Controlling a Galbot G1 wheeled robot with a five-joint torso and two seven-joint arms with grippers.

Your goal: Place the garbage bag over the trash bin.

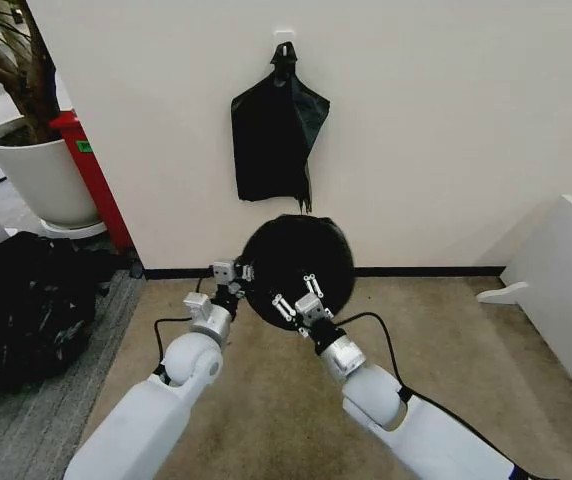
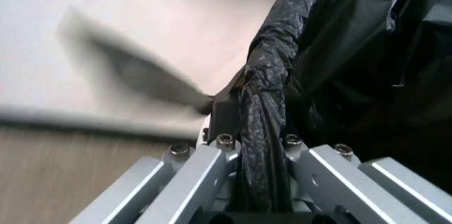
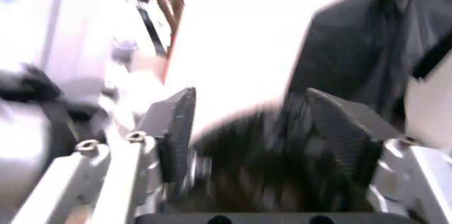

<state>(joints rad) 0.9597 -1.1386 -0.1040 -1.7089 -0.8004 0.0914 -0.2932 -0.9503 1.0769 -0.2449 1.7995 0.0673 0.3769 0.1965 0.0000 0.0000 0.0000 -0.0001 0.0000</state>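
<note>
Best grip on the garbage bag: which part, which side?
The bunched edge of the garbage bag: it is rolled into a thick cord, unlike the film across the middle. Come from outside the rim, jaws across the cord, as the left gripper does; the right gripper sits open at the near edge.

Head view is running bright and even; the wall (image 1: 436, 130) is reading near-white, with only a soft shadow showing just beside the hanging bags (image 1: 274, 140). Straight lines are bowing toward the edges. Left wrist view is smearing: a dark streak is blurring across the wall, while the garbage bag (image 2: 265, 128) film is staying fairly sharp. Right wrist view is blurring heavily and blowing out.
</note>
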